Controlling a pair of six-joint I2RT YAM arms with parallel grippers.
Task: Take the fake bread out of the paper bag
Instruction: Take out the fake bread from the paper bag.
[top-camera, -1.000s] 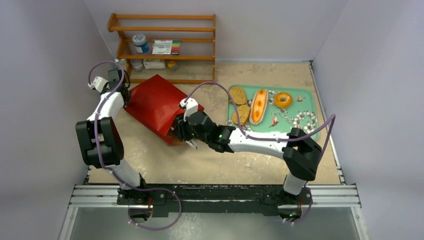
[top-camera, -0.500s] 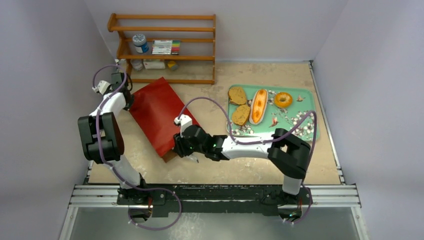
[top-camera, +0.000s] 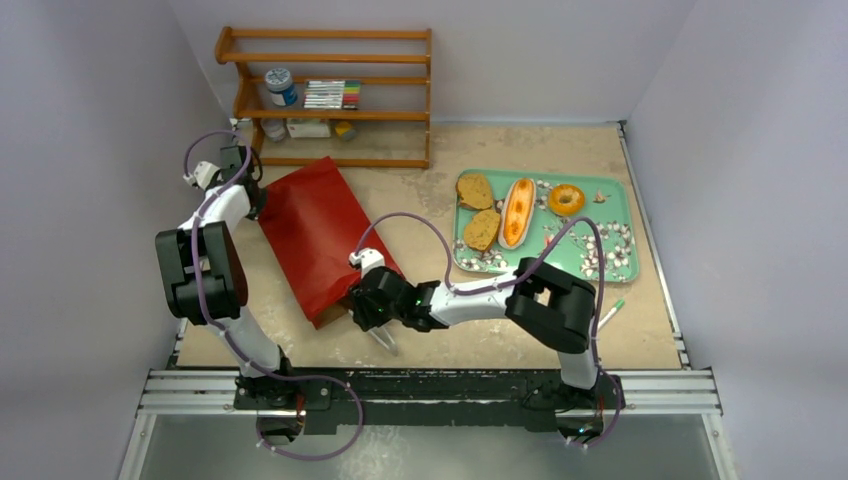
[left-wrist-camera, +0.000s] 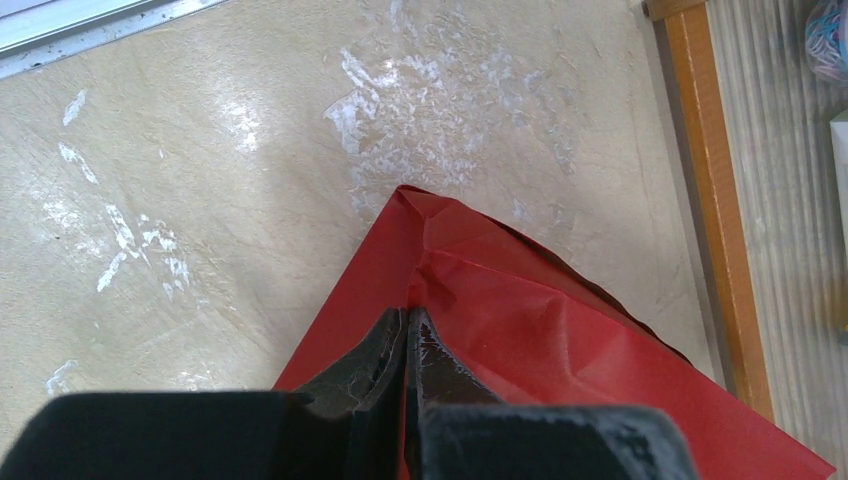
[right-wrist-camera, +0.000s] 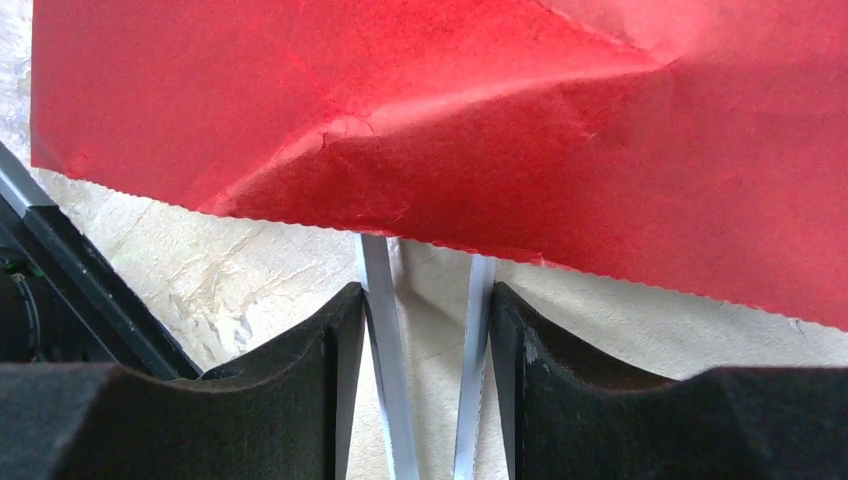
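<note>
The red paper bag (top-camera: 318, 235) lies flat on the table, its notched mouth toward the near side. My left gripper (top-camera: 250, 192) is shut on the bag's far corner; the left wrist view shows the pinch (left-wrist-camera: 408, 312) on a red fold (left-wrist-camera: 560, 340). My right gripper (top-camera: 366, 306) is at the bag's mouth, part open around the metal tongs (top-camera: 384, 338). In the right wrist view the two tong arms (right-wrist-camera: 378, 290) run between my fingertips (right-wrist-camera: 425, 290) under the bag's rim (right-wrist-camera: 500, 120). The fake bread lies on the tray: two brown slices (top-camera: 474, 190), the split bun (top-camera: 517, 212), the bagel (top-camera: 566, 199).
The teal patterned tray (top-camera: 545, 174) sits at the right back. A wooden shelf (top-camera: 330, 100) with jars and pens stands against the back wall, its rail showing in the left wrist view (left-wrist-camera: 715, 210). A green pen (top-camera: 612, 308) lies near the tray's front right corner.
The right gripper with the tongs has moved nearer and lower at the bag's mouth. The bag has swung and flattened on the table. The left gripper keeps its hold.
</note>
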